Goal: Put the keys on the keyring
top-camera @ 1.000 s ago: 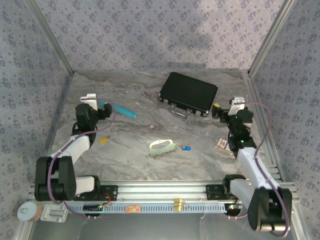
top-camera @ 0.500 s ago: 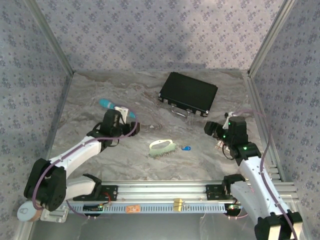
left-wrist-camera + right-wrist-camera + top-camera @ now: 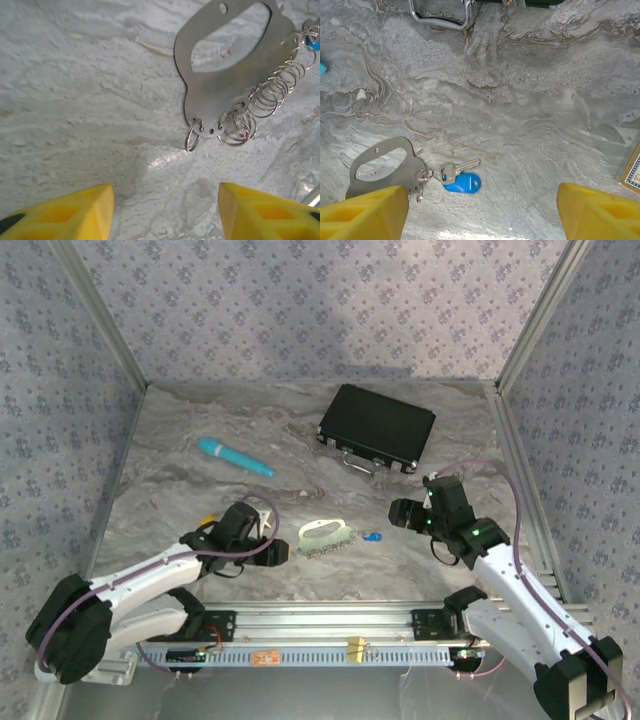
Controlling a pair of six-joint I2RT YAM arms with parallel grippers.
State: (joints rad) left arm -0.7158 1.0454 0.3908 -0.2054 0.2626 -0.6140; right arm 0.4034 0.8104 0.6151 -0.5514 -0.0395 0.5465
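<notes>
Keyring (image 3: 322,536) lies flat near the front middle of the counter (image 3: 330,582), a pale plate with an oval opening and a row of small wire rings (image 3: 267,92) along one edge. It sits between the two arms, which is probably why both lean in low towards it. The left arm stretches from its base almost flat along the counter, wrist pointing right. The left gripper (image 3: 274,550) hangs just beside the keyring's left end, its yellow fingers (image 3: 60,210) spread wide with nothing between them. In its wrist view the plate's nearest ring is ahead of the fingertips and apart from them. The blue key (image 3: 462,182) lies at the keyring's right end, its blade away from the plate, against a small ring there. Whether it is already threaded I cannot tell. The right arm rises from its base with the elbow lifted and the wrist turned left and down, so the right gripper (image 3: 400,512) hovers near this key, released and empty, the key well ahead of its fingers. A small yellow speck beside the left forearm looks like the yellow key (image 3: 207,521), well apart from the keyring, so the task seems barely begun. Farther back lie the teal pen (image 3: 235,457) and the black case (image 3: 377,427).
</notes>
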